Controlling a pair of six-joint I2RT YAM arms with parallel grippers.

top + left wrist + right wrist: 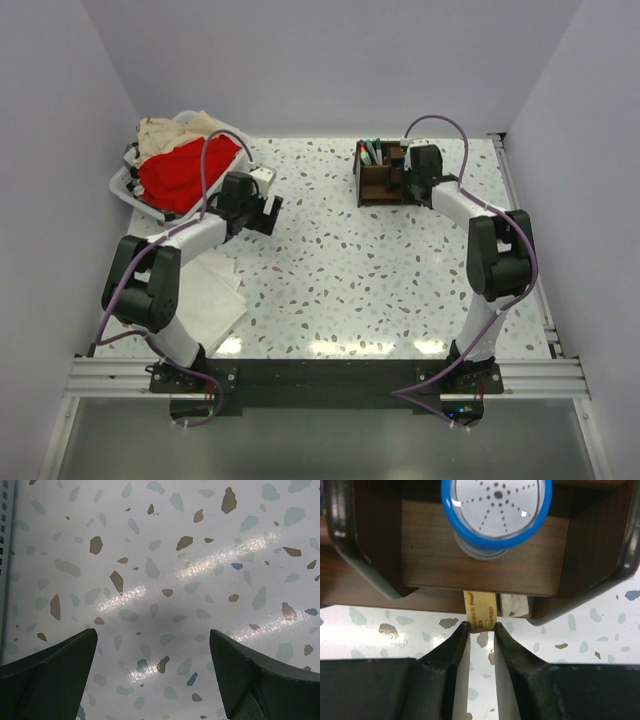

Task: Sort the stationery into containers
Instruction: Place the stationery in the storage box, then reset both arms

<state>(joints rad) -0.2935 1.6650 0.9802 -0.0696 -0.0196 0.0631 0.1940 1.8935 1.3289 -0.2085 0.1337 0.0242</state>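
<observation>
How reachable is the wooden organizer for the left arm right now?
Probably not: the left gripper hovers open near the basket, across the table from the organizer, and the right gripper, shut on an eraser, sits right against it.

Plain pale lilac-grey walls (60,150) box in the white terrazzo tabletop (330,260) on three sides. The top carries brown, grey-green and blue flecks. Silver aluminium extrusion rail (110,375) runs along the near edge, with a thin metal track (503,165) down the right edge. Light from above: soft glare streaks (330,346) near the front, sharper in the left wrist view.
</observation>
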